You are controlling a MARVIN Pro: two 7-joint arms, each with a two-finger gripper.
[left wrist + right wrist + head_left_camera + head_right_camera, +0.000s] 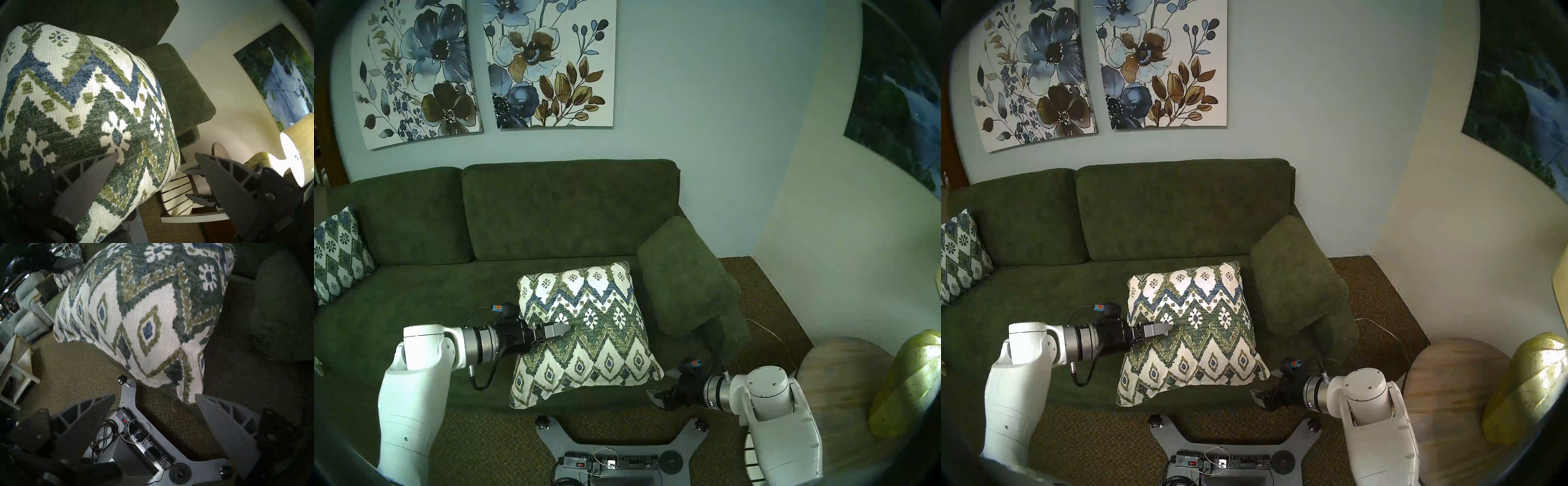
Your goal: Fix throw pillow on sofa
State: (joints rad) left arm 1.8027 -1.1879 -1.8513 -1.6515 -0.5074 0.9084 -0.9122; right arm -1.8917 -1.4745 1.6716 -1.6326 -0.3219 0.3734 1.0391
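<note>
The throw pillow (595,342), cream with green and blue zigzags, lies on the right half of the sofa (551,217) seat, and its front edge reaches the seat's front. My left gripper (560,331) is open over the pillow's left side. In the left wrist view (156,153) one finger (95,178) rests on the pillow's face (76,101) and the other is in free air. My right gripper (656,395) is open and empty, just off the pillow's front right corner (186,392). In the right wrist view (155,395) that corner sits by one fingertip.
A bluer lattice pillow (337,251) leans at the sofa's far left. The green armrest (683,271) rises just right of the throw pillow. A round wooden side table (843,390) with a yellow-green lamp (907,380) stands at my right. My base (612,451) is on the carpet in front.
</note>
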